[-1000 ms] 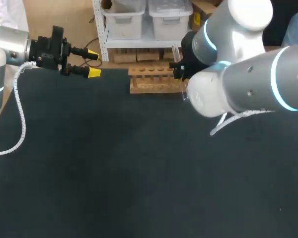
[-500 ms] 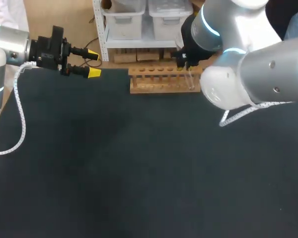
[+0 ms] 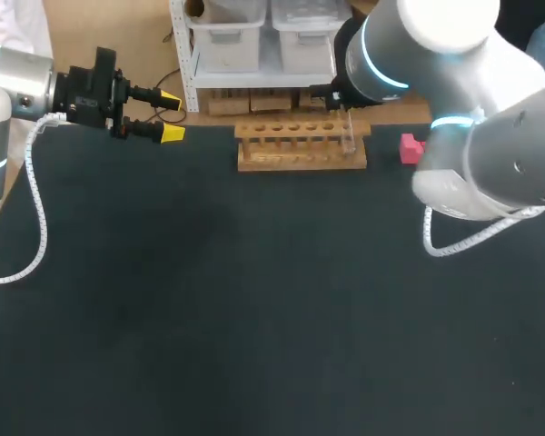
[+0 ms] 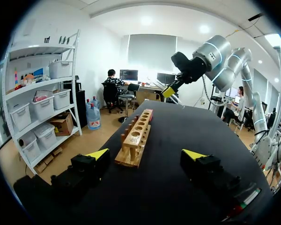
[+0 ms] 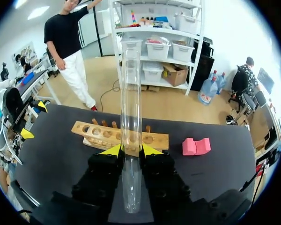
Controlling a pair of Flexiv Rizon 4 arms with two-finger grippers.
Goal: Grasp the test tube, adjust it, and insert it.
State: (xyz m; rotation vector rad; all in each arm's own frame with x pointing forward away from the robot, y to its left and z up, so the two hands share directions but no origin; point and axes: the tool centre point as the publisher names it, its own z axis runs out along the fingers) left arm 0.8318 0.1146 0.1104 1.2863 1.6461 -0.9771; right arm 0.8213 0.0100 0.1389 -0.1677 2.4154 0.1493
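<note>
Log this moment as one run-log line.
right gripper: shut on test tube | test tube: near end of wooden rack by pink block | left gripper: open, empty, beyond rack's other end

Left arm [image 3: 18,86] at far left, left gripper [image 3: 170,115] level, fingers wide apart. Right arm [image 3: 490,154] stretched to far side, right gripper [image 5: 131,150] clamped on test tube [image 5: 131,93].

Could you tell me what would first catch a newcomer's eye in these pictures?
Most striking is the clear test tube, clamped between the yellow tips of the right gripper, by the right end of the wooden rack. A pink block lies right of the rack, and the left gripper hangs open well to its left.
</note>
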